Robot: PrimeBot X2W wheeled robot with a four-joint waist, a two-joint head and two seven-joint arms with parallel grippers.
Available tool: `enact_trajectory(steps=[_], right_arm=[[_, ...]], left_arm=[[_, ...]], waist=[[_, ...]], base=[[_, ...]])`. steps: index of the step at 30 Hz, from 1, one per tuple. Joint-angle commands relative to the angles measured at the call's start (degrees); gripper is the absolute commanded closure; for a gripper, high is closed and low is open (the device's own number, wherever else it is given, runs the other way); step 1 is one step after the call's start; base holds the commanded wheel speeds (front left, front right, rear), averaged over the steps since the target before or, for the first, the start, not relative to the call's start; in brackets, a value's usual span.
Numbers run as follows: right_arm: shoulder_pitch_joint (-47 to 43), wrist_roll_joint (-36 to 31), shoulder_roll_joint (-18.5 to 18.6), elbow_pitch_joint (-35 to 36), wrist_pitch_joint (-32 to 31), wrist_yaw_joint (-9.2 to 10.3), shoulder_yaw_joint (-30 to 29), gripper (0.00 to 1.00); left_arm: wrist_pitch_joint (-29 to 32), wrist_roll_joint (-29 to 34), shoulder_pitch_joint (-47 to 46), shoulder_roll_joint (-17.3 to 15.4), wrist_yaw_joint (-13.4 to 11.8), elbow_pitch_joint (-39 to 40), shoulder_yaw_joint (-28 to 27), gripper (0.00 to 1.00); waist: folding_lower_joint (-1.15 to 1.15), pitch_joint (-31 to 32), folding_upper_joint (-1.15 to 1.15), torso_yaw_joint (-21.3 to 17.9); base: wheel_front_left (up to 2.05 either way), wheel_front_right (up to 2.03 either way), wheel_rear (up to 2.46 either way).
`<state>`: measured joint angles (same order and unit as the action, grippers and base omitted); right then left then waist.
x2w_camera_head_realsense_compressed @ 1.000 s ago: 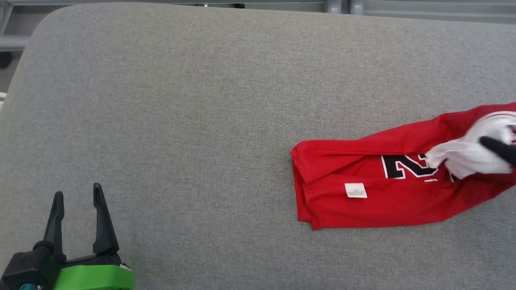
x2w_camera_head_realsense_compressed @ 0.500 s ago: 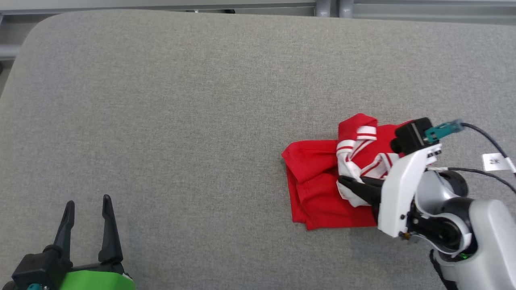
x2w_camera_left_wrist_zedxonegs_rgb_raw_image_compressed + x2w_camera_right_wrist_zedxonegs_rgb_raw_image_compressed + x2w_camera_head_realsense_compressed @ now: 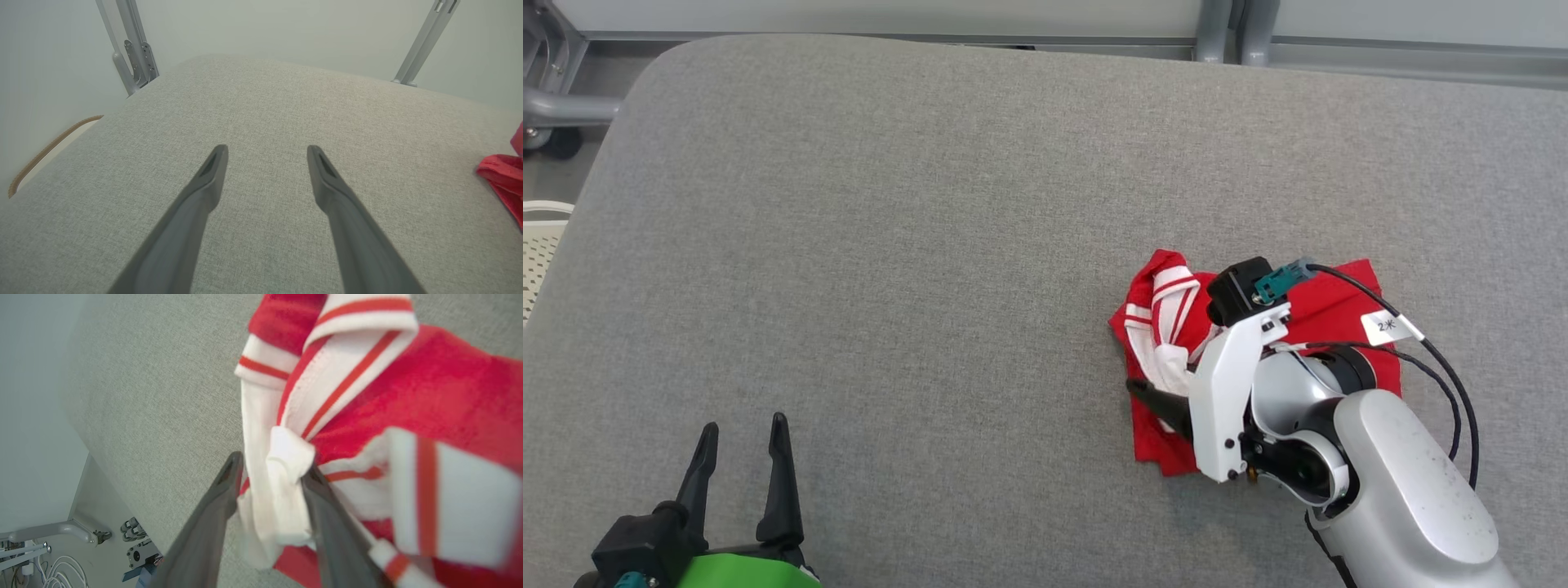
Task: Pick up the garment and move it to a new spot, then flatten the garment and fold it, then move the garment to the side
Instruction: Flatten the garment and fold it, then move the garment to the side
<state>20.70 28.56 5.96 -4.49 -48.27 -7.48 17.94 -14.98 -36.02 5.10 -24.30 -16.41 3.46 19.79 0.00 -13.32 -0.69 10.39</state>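
Left claw (image 3: 743,431): fingers spread wide, nothing between them, low at the near left over the grey fabric-covered tabletop (image 3: 931,204).

Right of centre: red knit garment (image 3: 1327,314) with white trim striped in red lies on the tabletop. It is bunched into a rough, rumpled square, with the striped trim heaped along its left edge.

Right claw (image 3: 271,465): over the garment's left part, fingers parted, a fold of white trim between them.
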Motion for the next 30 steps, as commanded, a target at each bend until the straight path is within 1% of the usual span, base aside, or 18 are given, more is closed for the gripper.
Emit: enact_trajectory(steps=[1,6,10,12,14,17,19,21,23,25,26,27,28,30], right_arm=[[0.29,0.22,0.08,-0.26,0.50,-0.03,0.50,0.00],[-1.05,2.16,2.02,3.78,1.19,-0.03,2.89,0.00],[-4.44,5.55,4.24,12.13,0.86,-0.03,3.76,0.00],[-6.53,7.30,5.41,17.19,0.37,-0.03,2.11,0.00],[-7.94,8.44,6.09,21.74,0.07,-0.03,-0.82,0.00],[-9.03,8.42,6.78,24.95,0.44,-0.03,-8.34,0.00],[-9.55,7.65,7.00,24.14,0.04,-0.03,-13.80,0.00],[-9.63,6.38,8.09,22.04,-0.04,-0.03,-18.52,0.00],[-10.33,5.83,8.48,18.99,-0.41,-0.03,-21.39,0.00],[-10.59,5.98,9.60,16.02,-0.58,-0.03,-22.66,0.00],[-10.68,6.68,9.55,14.60,-0.57,-0.03,-23.06,0.00],[-10.82,5.89,10.50,13.19,-0.16,-0.03,-23.34,0.00],[-10.92,4.72,12.06,12.18,0.24,-0.03,-22.77,0.00],[-11.04,5.35,12.15,9.73,0.86,-0.03,-22.14,0.00]], left_arm=[[-0.27,0.43,-0.47,0.35,0.38,-0.38,-0.20,0.00],[-0.27,0.70,0.50,0.73,1.27,-1.22,-0.89,0.00],[-0.28,0.84,1.30,0.60,1.04,-1.27,-1.78,0.00],[-0.27,0.89,1.82,0.42,0.75,-0.95,-2.30,0.00],[-0.27,1.07,2.35,0.24,0.45,-0.37,-2.52,0.00],[-0.27,1.08,2.17,-0.05,0.79,0.15,-2.47,0.00],[-0.27,1.24,1.46,0.05,0.75,0.56,-2.33,0.00],[-0.24,1.50,0.59,0.35,0.90,0.86,-1.99,0.00],[-0.17,1.65,-0.04,0.70,1.12,0.97,-1.55,0.00],[-0.08,1.62,-0.40,0.89,1.15,0.91,-1.22,0.00],[-0.08,1.56,-0.52,0.95,1.16,0.83,-1.23,0.00],[-0.08,1.48,-0.67,1.04,1.21,0.63,-1.21,0.00],[-0.09,1.47,-0.83,1.14,1.29,0.47,-1.14,0.00],[-0.10,1.38,-1.16,1.36,1.36,0.23,-1.10,0.00]], waist=[[0.00,0.58,0.69,0.31],[0.00,1.29,0.69,-0.02],[0.00,2.12,0.69,-0.77],[0.00,2.40,0.69,-1.43],[0.00,2.34,0.69,-2.22],[0.00,1.85,0.69,-3.10],[0.00,1.19,0.69,-3.39],[0.00,0.41,0.69,-3.33],[0.00,-0.20,0.69,-3.05],[0.00,-0.82,0.69,-2.65],[0.00,-1.10,0.69,-2.51],[0.00,-1.25,0.69,-2.32],[0.00,-1.35,0.69,-2.11],[0.00,-1.37,0.69,-1.72]], base=[[0.00,0.00,0.00],[0.00,0.00,0.00],[0.00,0.00,0.00],[0.00,0.00,0.00],[0.00,0.00,0.00],[0.00,0.00,0.00],[0.00,0.00,0.00],[0.00,0.00,0.00],[0.00,0.00,0.00],[0.00,0.00,0.00],[0.00,0.00,0.00],[0.00,0.00,0.00],[0.00,0.00,0.00],[0.00,0.00,0.00]])
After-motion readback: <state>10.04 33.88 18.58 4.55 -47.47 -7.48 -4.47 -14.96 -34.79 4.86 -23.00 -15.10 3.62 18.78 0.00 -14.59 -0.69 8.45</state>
